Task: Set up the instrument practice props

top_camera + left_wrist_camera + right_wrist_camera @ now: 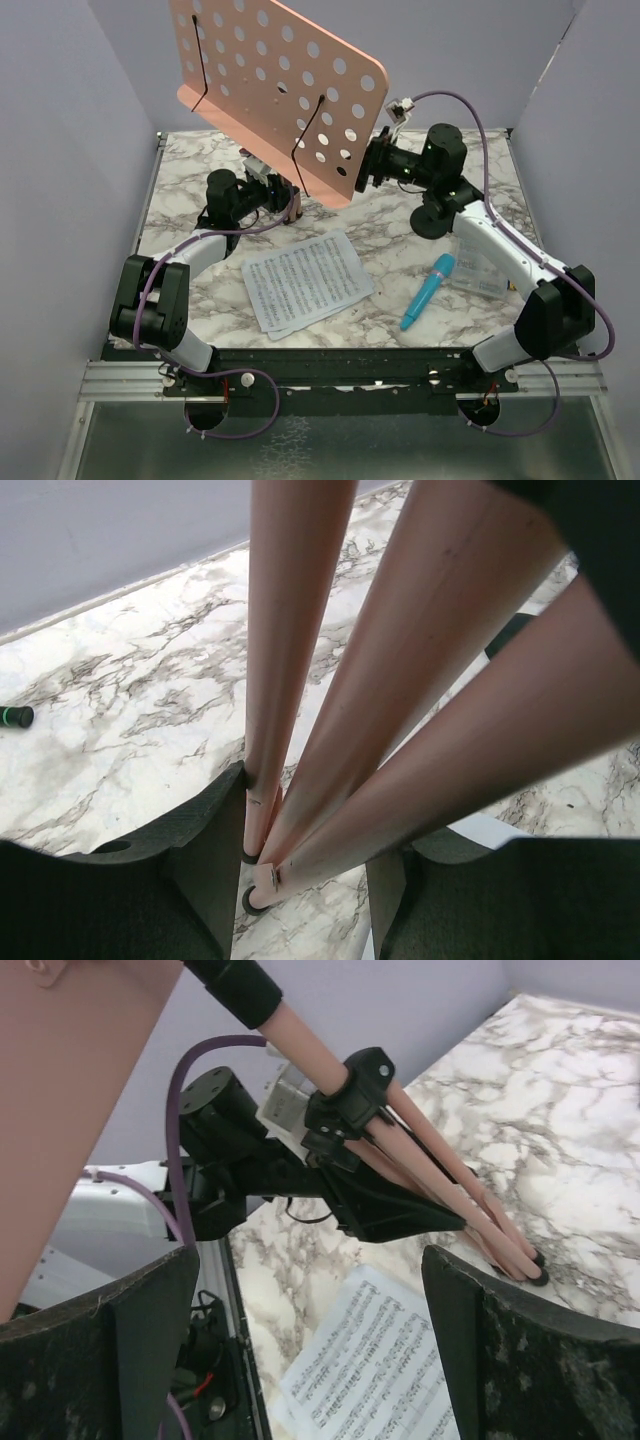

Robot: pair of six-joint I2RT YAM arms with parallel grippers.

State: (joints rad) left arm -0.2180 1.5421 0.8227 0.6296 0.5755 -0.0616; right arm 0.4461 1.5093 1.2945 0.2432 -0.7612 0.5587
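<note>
Now the left gripper (276,192) squeezes the legs of the pink music stand (290,90), far in the middle. The right gripper (368,166) is spread wide at its right edge. Nearer lie the white pages (303,280), with the blue microphone (428,291) right of them.

Pink perforated music stand (280,85) leaned tilted, legs bunched together; white sheet-music pages (303,280) lay centre-front, blue microphone (428,291) flat to their right.
</note>
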